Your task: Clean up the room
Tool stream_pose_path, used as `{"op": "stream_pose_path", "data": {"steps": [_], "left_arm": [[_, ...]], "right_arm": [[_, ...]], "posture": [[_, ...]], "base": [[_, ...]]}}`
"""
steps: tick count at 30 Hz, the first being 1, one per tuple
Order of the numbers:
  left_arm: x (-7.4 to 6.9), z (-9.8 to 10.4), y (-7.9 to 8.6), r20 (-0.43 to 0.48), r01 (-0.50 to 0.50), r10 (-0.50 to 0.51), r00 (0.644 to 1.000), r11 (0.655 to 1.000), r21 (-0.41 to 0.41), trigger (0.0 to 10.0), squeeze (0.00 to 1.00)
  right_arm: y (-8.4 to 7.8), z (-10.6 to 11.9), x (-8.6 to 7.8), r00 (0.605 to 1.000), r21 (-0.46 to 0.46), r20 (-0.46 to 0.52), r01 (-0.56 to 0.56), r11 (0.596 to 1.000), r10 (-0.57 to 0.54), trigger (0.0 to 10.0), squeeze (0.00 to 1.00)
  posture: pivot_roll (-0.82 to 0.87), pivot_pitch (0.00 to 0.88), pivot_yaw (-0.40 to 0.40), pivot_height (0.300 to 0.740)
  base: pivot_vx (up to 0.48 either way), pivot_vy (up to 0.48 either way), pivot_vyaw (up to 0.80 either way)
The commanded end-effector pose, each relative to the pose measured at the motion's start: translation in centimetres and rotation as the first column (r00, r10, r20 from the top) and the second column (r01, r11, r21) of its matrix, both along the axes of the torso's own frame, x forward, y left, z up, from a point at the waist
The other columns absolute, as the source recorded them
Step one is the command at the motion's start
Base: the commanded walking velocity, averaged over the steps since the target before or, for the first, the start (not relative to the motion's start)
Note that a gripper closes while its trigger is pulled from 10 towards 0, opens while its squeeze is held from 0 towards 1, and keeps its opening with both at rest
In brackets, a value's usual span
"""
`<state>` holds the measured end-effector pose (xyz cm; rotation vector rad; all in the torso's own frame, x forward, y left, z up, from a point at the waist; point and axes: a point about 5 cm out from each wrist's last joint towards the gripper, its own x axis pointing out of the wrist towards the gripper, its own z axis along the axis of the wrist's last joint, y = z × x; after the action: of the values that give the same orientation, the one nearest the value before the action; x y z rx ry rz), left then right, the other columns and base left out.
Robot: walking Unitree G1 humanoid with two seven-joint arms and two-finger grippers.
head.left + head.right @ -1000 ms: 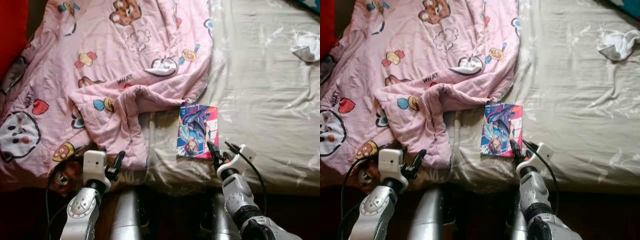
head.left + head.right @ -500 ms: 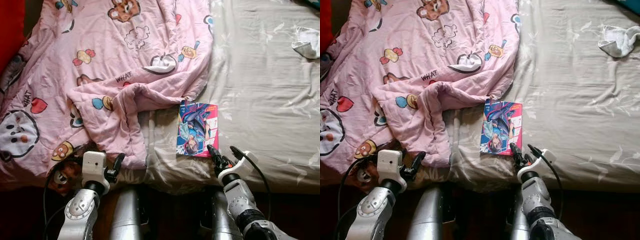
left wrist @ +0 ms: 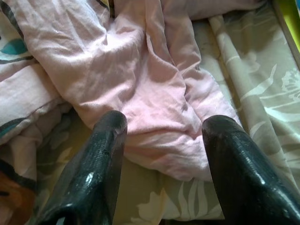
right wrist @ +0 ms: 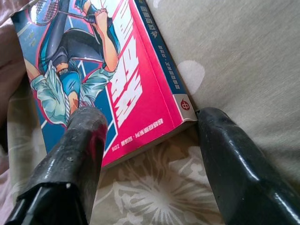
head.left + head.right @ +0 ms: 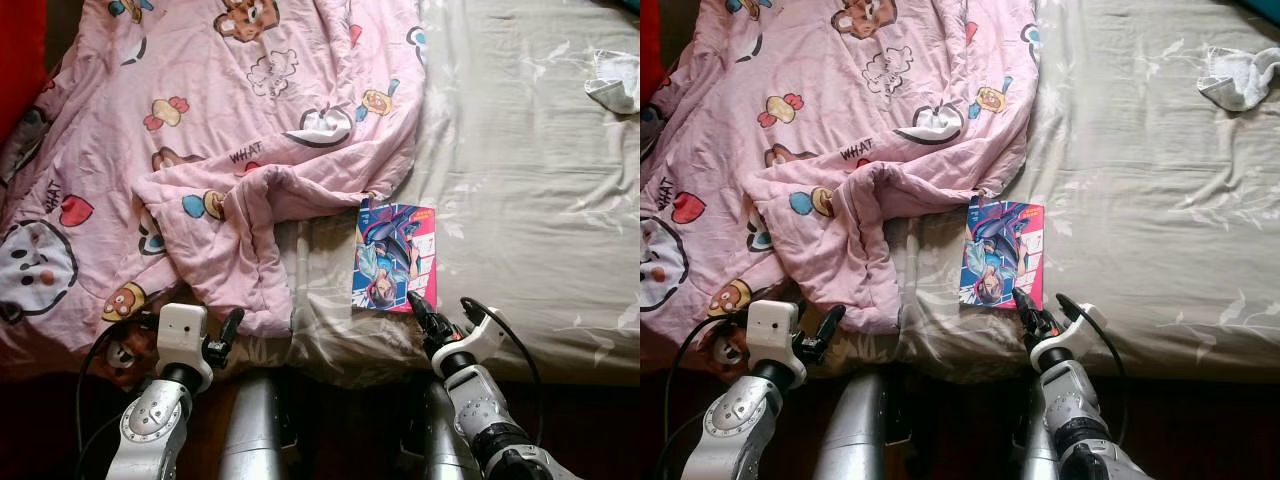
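A comic book (image 5: 393, 257) with a pink and blue cover lies flat on the grey-green bed sheet (image 5: 520, 180), just right of the rumpled pink cartoon blanket (image 5: 200, 150). My right gripper (image 5: 438, 302) is open at the bed's near edge. In the right wrist view its fingers (image 4: 84, 136) straddle the book's (image 4: 108, 75) near corner, one over the cover and one on the sheet beside the spine. My left gripper (image 3: 161, 126) is open and points at a folded flap of the blanket (image 3: 154, 79).
A crumpled white cloth (image 5: 615, 90) lies at the far right of the bed. A red object (image 5: 20, 60) stands at the far left edge. The bed's front edge drops to dark floor by my legs.
My right gripper has crept left and back towards me, so that its fingers now bracket the book's near corner. The left arm has kept its height.
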<state>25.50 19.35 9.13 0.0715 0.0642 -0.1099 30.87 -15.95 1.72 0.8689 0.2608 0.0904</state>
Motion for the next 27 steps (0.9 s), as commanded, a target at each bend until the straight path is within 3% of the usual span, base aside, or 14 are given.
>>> {"op": "stream_pose_path", "data": {"steps": [1,6,15,27], "left_arm": [[-0.8,-0.7,0.7,-0.043,-0.016,0.016,0.999,1.000,0.016,10.0,0.00],[-1.2,-0.6,0.8,-0.045,-0.020,0.021,0.999,1.000,0.020,10.0,0.00],[-2.1,-0.4,1.0,-0.055,-0.024,0.026,0.998,0.999,0.037,10.0,0.00],[-3.0,-0.1,1.4,-0.067,-0.033,0.036,0.997,0.998,0.054,10.0,0.00]], "right_arm": [[1.7,-1.8,-1.5,0.996,0.056,-0.076,-0.044,0.997,0.049,10.0,0.00],[1.2,-1.4,-1.2,0.999,0.110,-0.041,0.002,0.994,0.003,10.0,0.00],[0.5,-2.0,-1.9,0.996,0.183,-0.066,0.074,0.980,-0.063,10.0,0.00],[0.4,-1.7,-1.6,0.996,0.242,-0.049,0.090,0.966,-0.081,10.0,0.00]], "posture": [[0.15,0.467,0.121,0.628],[0.16,0.470,0.123,0.628],[0.20,0.490,0.138,0.628],[0.23,0.503,0.150,0.628]], "base": [[0.000,0.000,0.00],[0.000,0.000,0.00],[0.000,0.000,0.00],[0.000,0.000,0.00]]}}
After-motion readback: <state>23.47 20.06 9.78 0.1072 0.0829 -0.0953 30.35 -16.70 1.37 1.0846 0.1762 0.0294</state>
